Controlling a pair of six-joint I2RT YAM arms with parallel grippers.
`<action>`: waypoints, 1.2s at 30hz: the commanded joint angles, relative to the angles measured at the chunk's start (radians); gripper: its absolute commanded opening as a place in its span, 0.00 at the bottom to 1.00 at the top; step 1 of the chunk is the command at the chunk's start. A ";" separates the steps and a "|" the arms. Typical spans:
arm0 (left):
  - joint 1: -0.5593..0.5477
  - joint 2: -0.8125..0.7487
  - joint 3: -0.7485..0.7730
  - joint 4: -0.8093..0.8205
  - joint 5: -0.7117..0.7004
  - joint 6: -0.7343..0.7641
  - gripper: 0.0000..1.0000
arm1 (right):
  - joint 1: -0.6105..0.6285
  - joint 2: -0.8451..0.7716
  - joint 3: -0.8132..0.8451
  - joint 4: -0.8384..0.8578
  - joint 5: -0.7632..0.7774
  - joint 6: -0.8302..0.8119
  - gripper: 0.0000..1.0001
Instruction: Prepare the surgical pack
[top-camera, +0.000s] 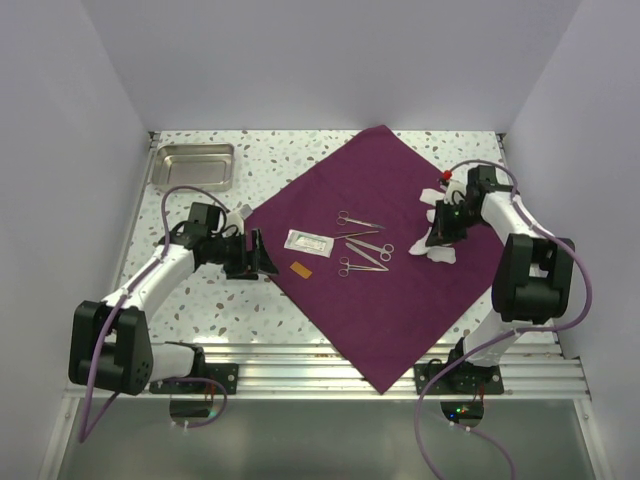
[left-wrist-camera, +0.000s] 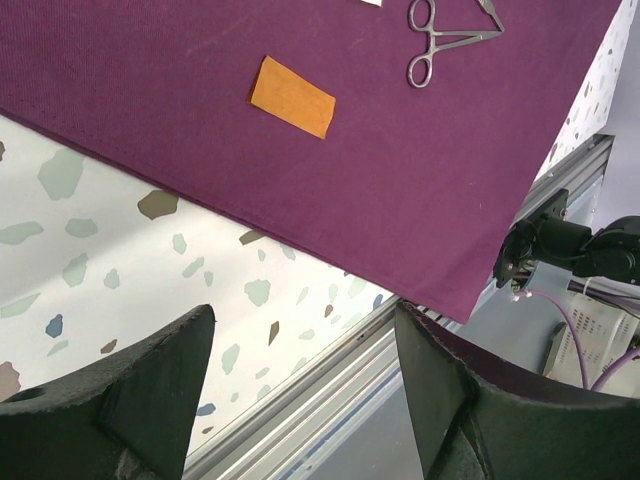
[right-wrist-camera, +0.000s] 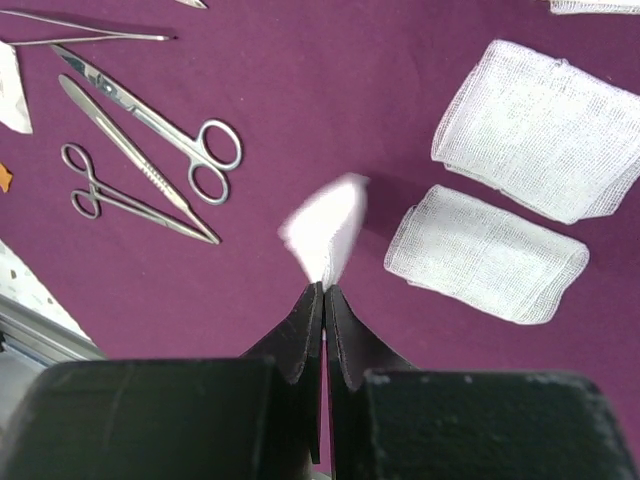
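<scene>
Progress reads as roughly midway: the deep purple-maroon cloth sheet lies spread flat as a diamond on the speckled terrazzo table, with its near corner overhanging the aluminium rail at the near edge, and nothing is folded yet. Just outside the cloth's near-left edge, the left gripper hovers over the table, jaws wide apart and empty. Towards the right corner, the right gripper is pinched closed on a small white gauze piece, beside two folded white gauze pads. Mid-sheet lie steel scissors and clamps, a white packet and a small orange tab, leaving broad purple margins for folding. A shallow steel tray sits at the far left corner, well apart.
</scene>
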 joint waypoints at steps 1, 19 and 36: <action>0.010 0.005 -0.010 0.050 0.030 0.025 0.77 | 0.003 -0.033 0.022 -0.024 0.025 -0.023 0.00; 0.013 0.007 -0.011 0.048 0.032 0.036 0.76 | 0.011 0.101 0.117 -0.120 0.180 -0.029 0.00; 0.012 0.016 -0.010 0.051 0.032 0.036 0.76 | -0.009 0.121 0.108 -0.108 0.261 -0.021 0.00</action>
